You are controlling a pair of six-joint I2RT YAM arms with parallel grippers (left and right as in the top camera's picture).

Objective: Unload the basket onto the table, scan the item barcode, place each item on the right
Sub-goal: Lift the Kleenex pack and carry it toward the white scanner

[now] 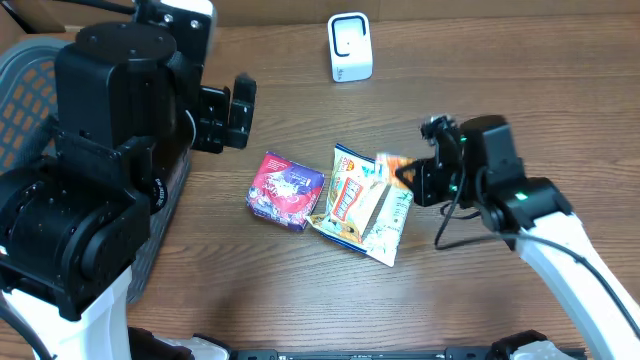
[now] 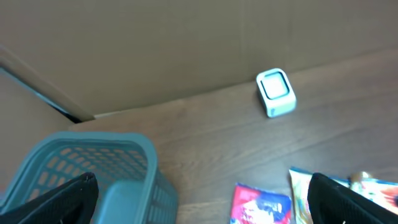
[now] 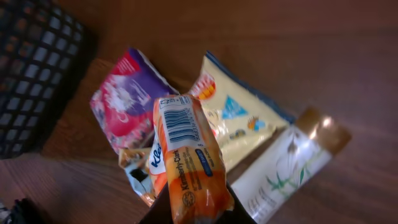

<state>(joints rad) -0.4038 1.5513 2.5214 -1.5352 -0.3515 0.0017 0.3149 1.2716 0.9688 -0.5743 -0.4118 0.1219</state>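
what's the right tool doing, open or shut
Shut on the orange pack: the right tool pinches its lower end, and the pack stands up with its barcode facing the wrist camera.

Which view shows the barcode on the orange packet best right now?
Right wrist: the barcode on the orange packet faces the lens, bars sharp. Overhead shows only the packet's end by the right gripper, no bars. Left wrist shows no barcode.

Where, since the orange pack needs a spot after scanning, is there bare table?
Bare table lies between the scanner and the purple pack, and along the near edge below the yellow bag. Crowded: the centre around those packs, and the left by the basket.
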